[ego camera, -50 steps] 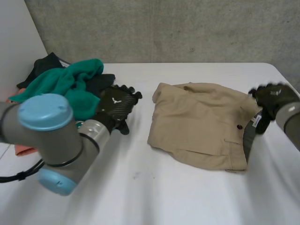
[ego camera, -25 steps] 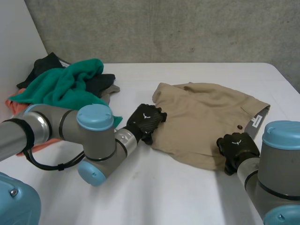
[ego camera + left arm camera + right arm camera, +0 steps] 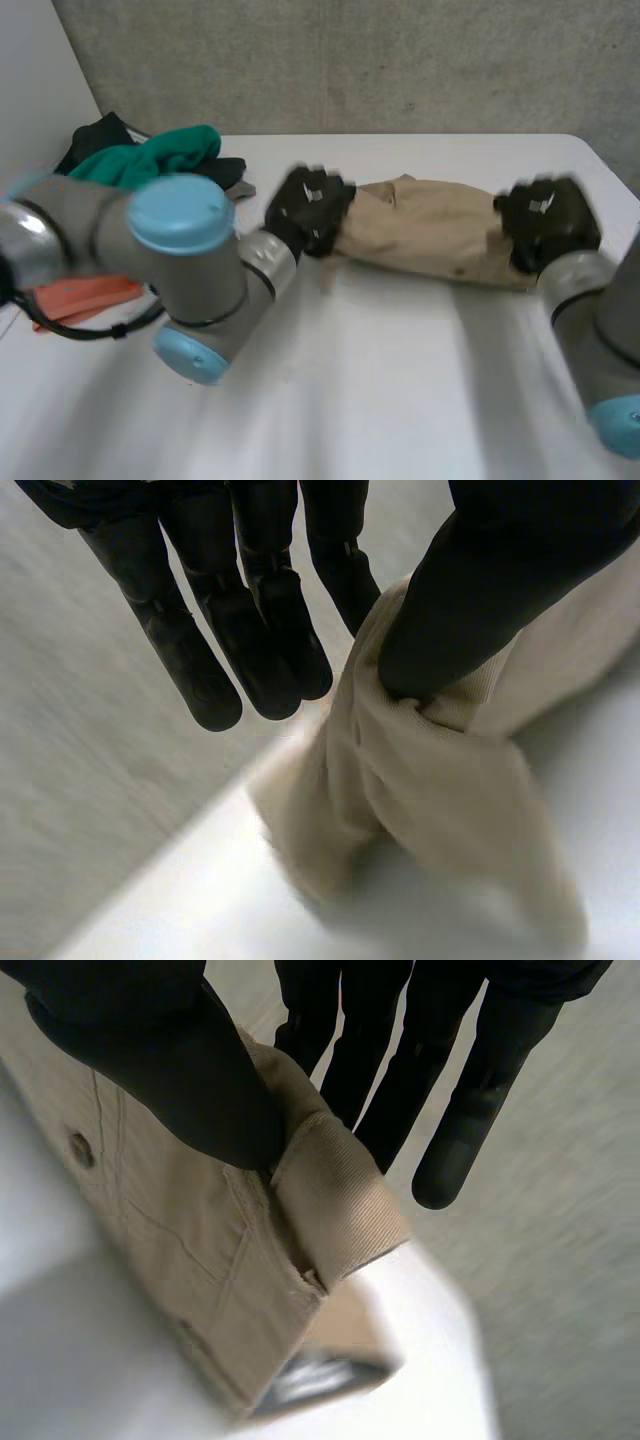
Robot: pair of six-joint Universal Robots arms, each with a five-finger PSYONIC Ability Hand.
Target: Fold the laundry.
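Observation:
Tan shorts (image 3: 430, 230) hang stretched between my two hands above the white table (image 3: 380, 400). My left hand (image 3: 312, 208) pinches the shorts' left end; in its wrist view the thumb (image 3: 480, 590) presses the tan cloth (image 3: 420, 800) against the fingers (image 3: 250, 630). My right hand (image 3: 545, 222) grips the right end, by the waistband. There the thumb (image 3: 170, 1070) clamps a fold of the shorts (image 3: 220, 1260) against the fingers (image 3: 400, 1060), and a button (image 3: 80, 1150) shows beside it.
A heap of laundry lies at the table's far left: a green garment (image 3: 150, 160), dark clothes (image 3: 100, 135) behind it and an orange piece (image 3: 85, 295) near the left arm. A grey wall (image 3: 350, 60) stands behind the table.
Both hands closed on the shorts' near edge and lifted it up and away from me. The shorts, flat on the table before, now hang stretched between the hands.

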